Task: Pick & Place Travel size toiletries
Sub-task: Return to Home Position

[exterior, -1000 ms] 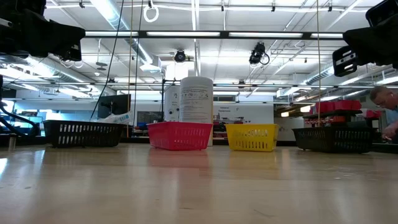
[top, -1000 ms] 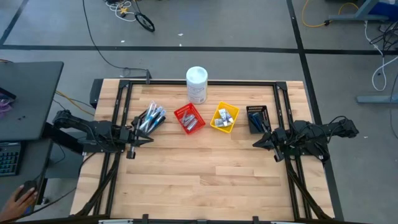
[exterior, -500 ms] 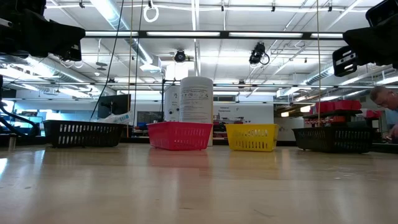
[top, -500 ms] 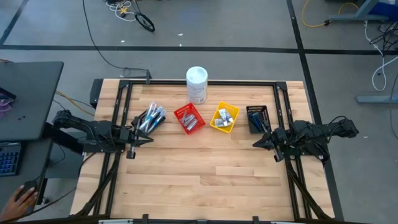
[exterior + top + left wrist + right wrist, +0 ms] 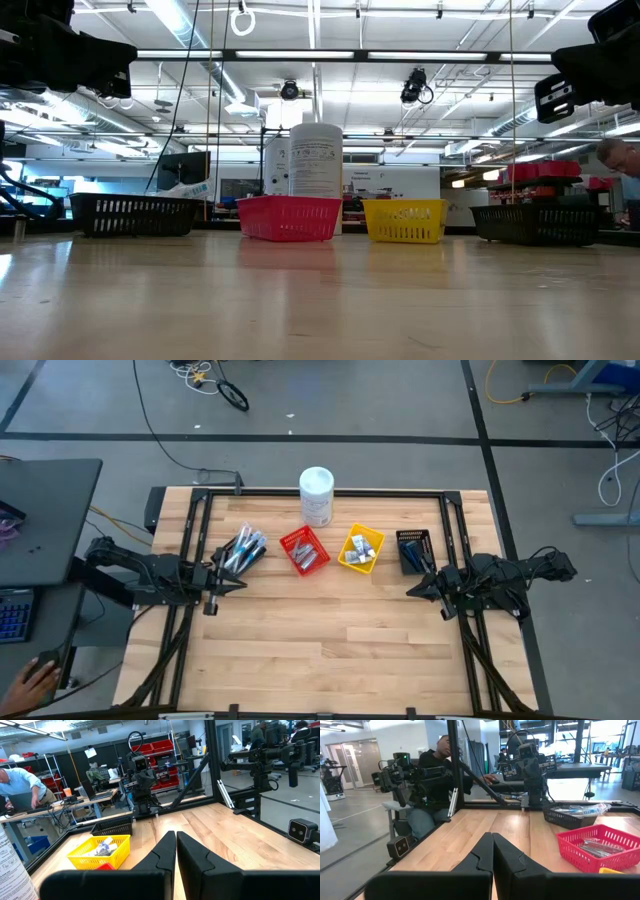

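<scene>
Toiletries (image 5: 243, 549) half-hidden in baskets (image 5: 289, 222); left gripper (image 5: 238, 585), right gripper (image 5: 413, 591) closed at table (image 5: 330, 650) edges

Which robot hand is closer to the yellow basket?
The right one. The right gripper is a short way off the right side of the yellow basket. The left gripper waits much farther away, beyond the red basket.
</scene>
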